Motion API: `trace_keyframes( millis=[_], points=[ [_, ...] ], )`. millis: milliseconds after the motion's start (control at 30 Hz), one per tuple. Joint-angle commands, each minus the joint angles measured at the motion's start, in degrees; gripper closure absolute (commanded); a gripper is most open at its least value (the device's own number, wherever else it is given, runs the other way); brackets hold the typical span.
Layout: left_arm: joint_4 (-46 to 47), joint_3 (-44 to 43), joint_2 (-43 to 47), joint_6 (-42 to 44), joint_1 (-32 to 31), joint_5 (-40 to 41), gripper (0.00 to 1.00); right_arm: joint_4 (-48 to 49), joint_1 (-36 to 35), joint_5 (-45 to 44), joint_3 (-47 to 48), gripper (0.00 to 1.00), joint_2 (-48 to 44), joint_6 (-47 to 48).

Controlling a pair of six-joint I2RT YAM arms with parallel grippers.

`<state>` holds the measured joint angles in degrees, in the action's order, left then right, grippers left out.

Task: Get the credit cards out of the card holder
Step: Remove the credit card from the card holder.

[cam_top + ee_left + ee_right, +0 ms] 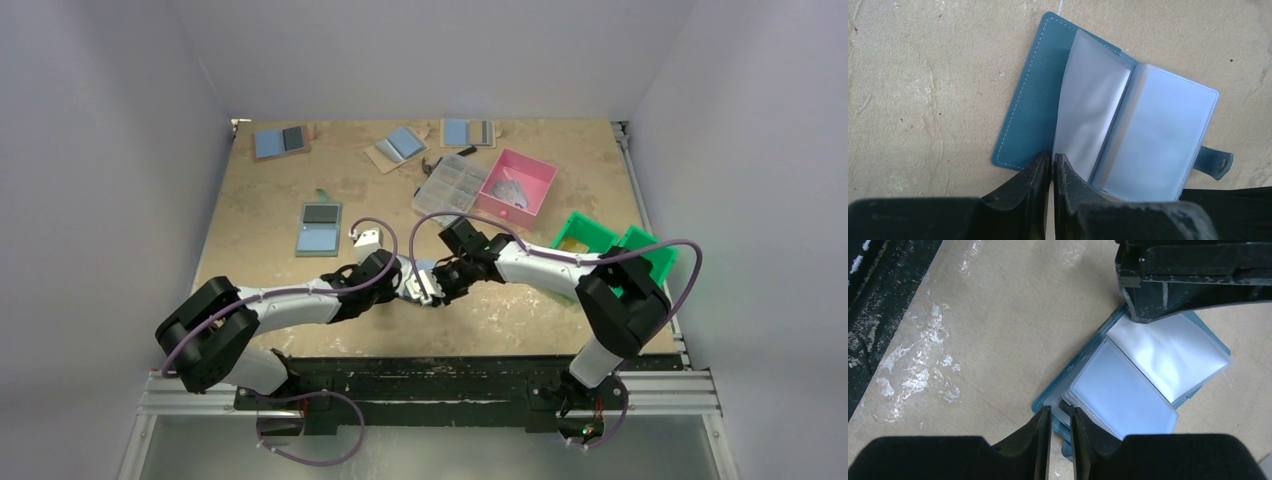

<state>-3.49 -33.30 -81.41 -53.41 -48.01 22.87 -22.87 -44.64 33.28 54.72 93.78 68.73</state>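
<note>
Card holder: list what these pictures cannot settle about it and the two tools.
Credit cards: unseen in both wrist views; the frosted sleeves blur their contents.
Card holder, far corner: right wrist view, covered by the left tool.
Right tool: grip on a sleeve unclear, fingertips hide contact.
Top view: holder too small, crowded by both tools.

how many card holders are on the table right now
5 card holders: three along the far edge, one left of centre, and the open card holder at front centre. Others may be hidden.
</note>
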Motion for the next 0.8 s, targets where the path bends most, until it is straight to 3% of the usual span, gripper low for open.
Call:
trace_keyframes(
  millis=[0, 767],
  points=[
    [1.3, 1.7, -0.5, -0.8, 0.0, -4.6, 0.89, 1.4, -1.4, -2.0, 0.3, 0.72, 0.3, -0.5],
    [5.5, 3.7, 1.3, -0.7, 0.0, -7.6, 0.89, 3.0, -2.1, -0.9, 2.7, 0.66, -0.7, -5.8]
  ],
)
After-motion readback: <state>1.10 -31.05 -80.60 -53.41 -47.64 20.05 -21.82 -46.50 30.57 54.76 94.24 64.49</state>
